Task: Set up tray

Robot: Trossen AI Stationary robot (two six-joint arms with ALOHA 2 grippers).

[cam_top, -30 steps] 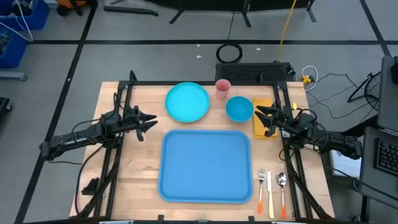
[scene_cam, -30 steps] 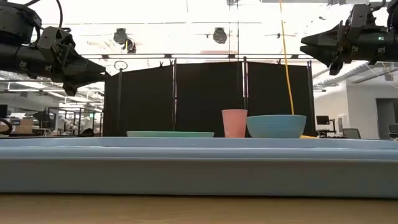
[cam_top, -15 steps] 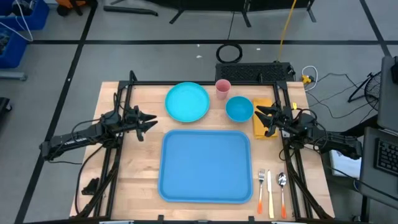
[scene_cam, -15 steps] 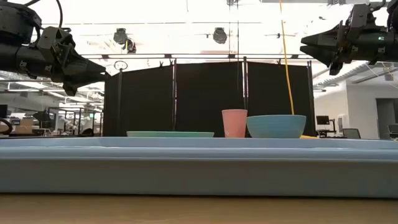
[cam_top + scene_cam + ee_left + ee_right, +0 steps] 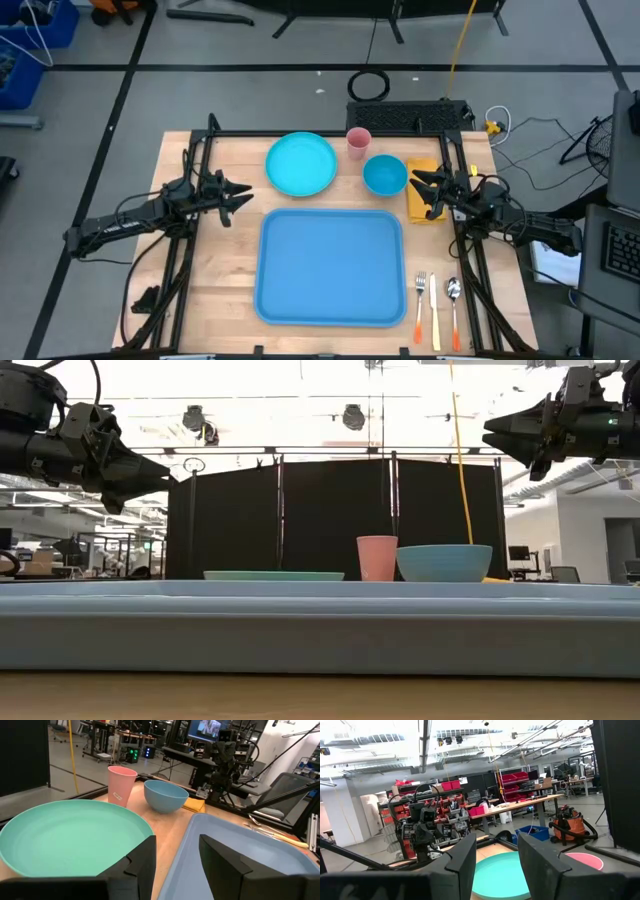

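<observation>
Left end effector (image 5: 243, 193) and right end effector (image 5: 417, 182) hover open, flanking tray (image 5: 331, 266).

No change is showing between the earlier pictures and now: the left gripper (image 5: 243, 194) and right gripper (image 5: 418, 185) are hanging parted above the table (image 5: 225, 280), and the tray (image 5: 330, 268) is lying flat.

**Robotics lab or workshop**

A large open industrial room with a grey concrete floor (image 5: 250, 100) marked by dark tape lines. Black partition screens (image 5: 330, 515) stand behind the wooden table (image 5: 225, 250). Beyond are workbenches, red storage bins (image 5: 512, 776), monitors (image 5: 205, 727), cables and bright ceiling lights.
</observation>
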